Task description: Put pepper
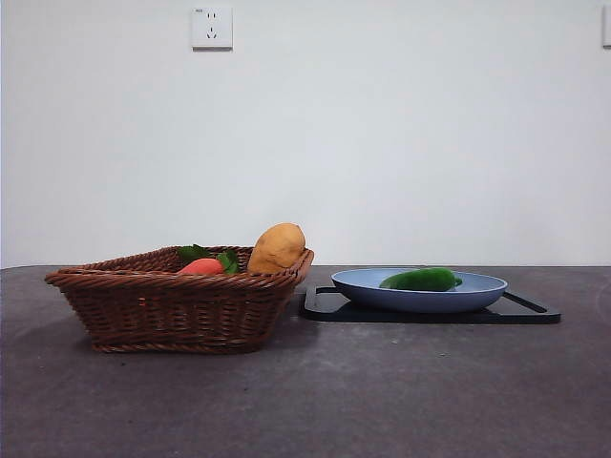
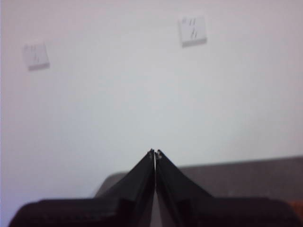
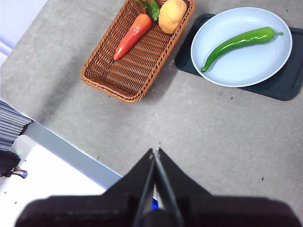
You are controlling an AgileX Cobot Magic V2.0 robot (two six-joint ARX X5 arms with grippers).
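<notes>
The green pepper lies in the light blue plate, which rests on a black tray. My right gripper is shut and empty, held high over the table, well away from the plate. My left gripper is shut too and faces the white wall, holding nothing. Neither arm shows in the front view.
A brown wicker basket stands beside the tray, holding a red-orange carrot and a tan potato. The table edge runs below the right gripper.
</notes>
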